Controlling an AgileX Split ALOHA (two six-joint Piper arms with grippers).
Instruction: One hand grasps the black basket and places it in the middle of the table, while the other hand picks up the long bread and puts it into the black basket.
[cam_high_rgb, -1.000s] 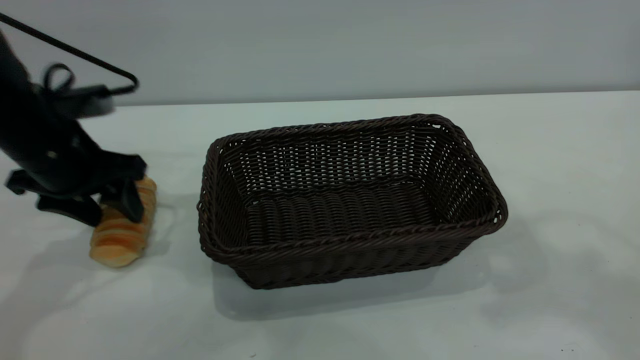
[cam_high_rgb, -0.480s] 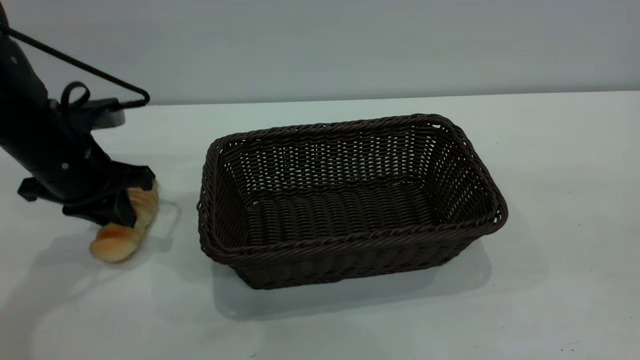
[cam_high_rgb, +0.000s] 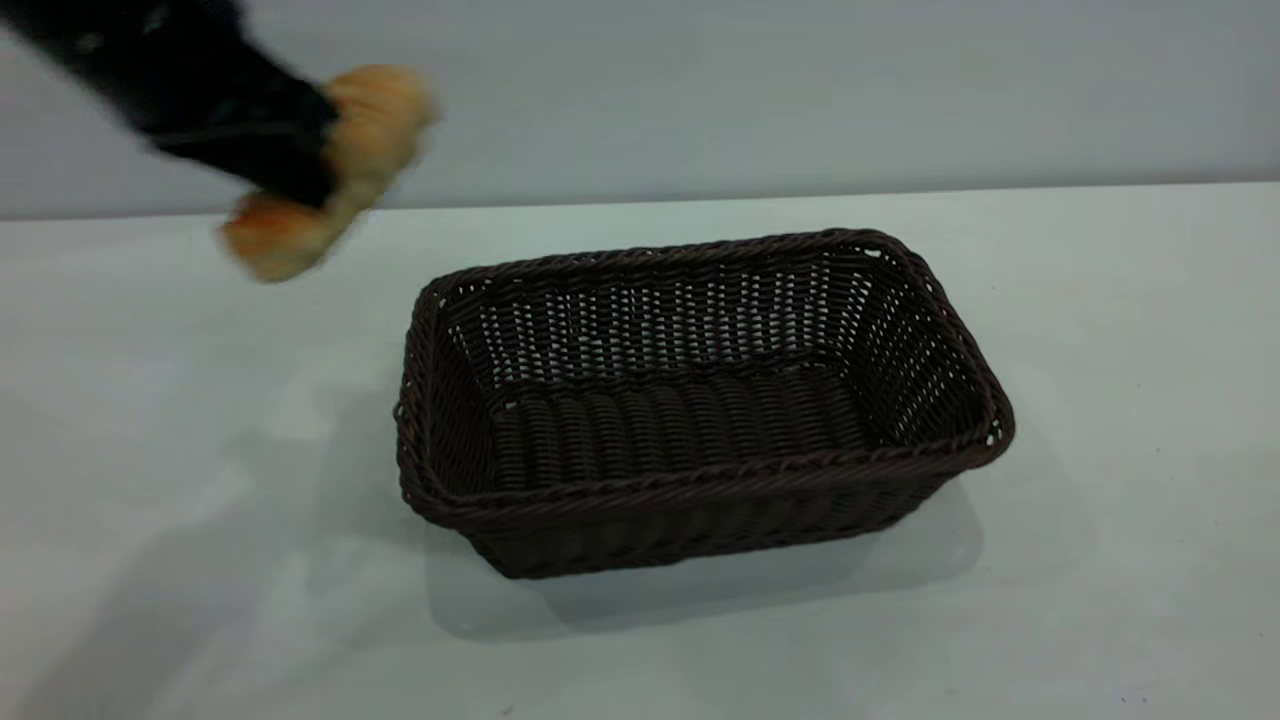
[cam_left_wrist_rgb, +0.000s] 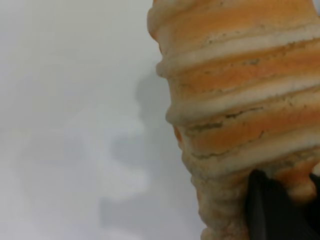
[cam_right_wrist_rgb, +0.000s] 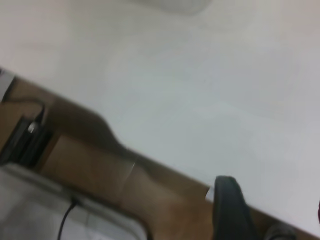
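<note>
My left gripper (cam_high_rgb: 300, 165) is shut on the long bread (cam_high_rgb: 372, 118) and holds it tilted in the air, above the table's far left and to the left of the black basket (cam_high_rgb: 700, 482). The basket stands upright and empty on the white table (cam_high_rgb: 1100, 350) near its middle. In the left wrist view the striped bread (cam_left_wrist_rgb: 240, 100) fills the right side, with a black fingertip (cam_left_wrist_rgb: 270, 210) pressed on it. My right gripper (cam_right_wrist_rgb: 272, 215) is outside the exterior view; its wrist view shows one dark finger (cam_right_wrist_rgb: 227, 210) over the table's edge, holding nothing.
The right wrist view shows the table's edge (cam_right_wrist_rgb: 165, 165), a brown floor (cam_right_wrist_rgb: 85, 165) and a cable (cam_right_wrist_rgb: 30, 127) below it.
The left gripper has lifted the bread off the table, from low at the left to high above it and a little toward the basket. The basket has not moved.
</note>
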